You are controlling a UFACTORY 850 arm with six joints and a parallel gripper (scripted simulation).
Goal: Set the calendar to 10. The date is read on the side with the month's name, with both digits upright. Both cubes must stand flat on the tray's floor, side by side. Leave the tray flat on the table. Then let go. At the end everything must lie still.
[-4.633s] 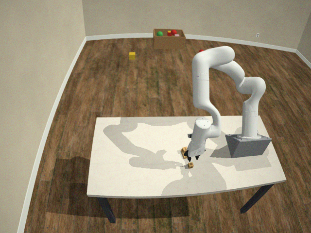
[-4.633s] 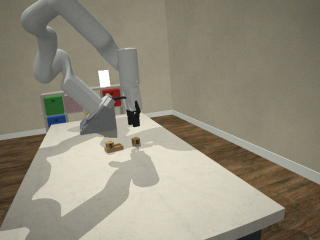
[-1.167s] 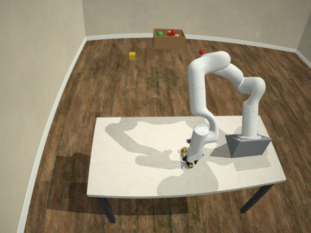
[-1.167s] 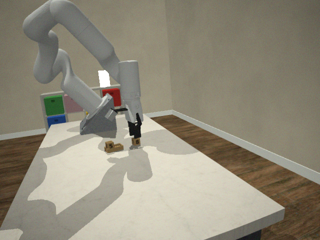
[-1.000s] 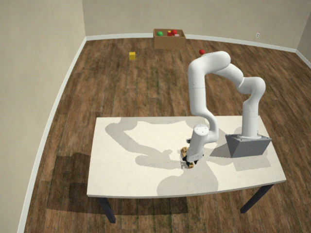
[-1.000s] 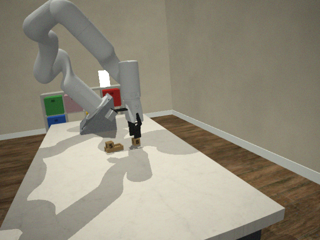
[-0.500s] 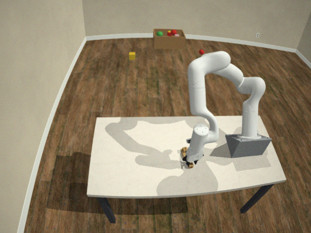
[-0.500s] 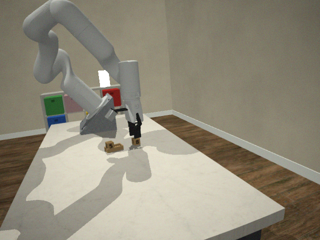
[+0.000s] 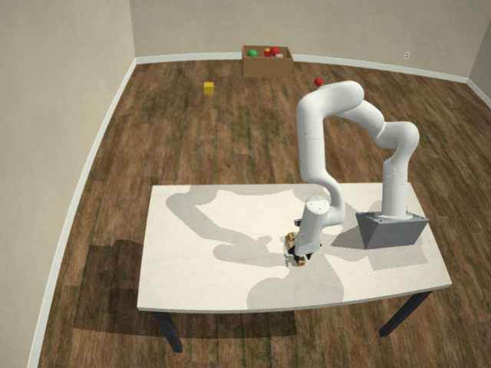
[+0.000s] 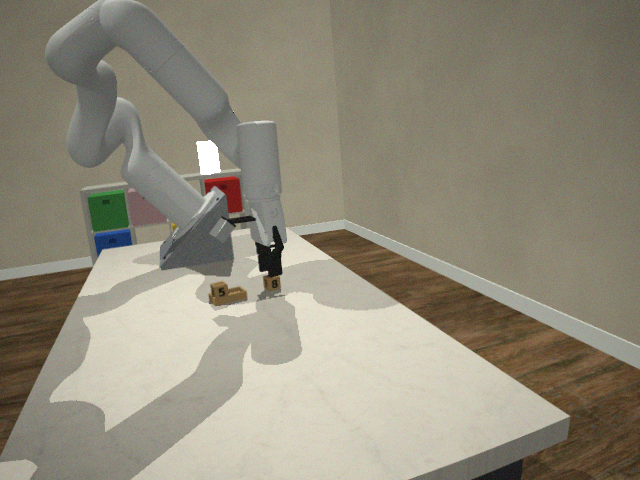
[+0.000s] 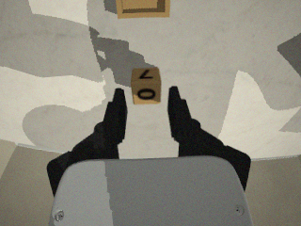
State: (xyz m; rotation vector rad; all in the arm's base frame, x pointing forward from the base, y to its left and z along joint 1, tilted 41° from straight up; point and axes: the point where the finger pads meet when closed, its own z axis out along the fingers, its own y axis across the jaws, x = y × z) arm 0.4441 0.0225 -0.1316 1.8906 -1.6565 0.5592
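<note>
Wood and stone-like surfaces
The digit cube (image 9: 301, 261) (image 10: 271, 283) (image 11: 146, 86) and the tray (image 9: 290, 246) (image 10: 231, 297) (image 11: 143, 15) look wooden, the tabletop (image 9: 222, 285) (image 10: 361, 392) (image 11: 207, 61) like smooth pale marble, the arm (image 9: 311, 146) (image 10: 170, 67) like smooth white plastic or painted metal
</note>
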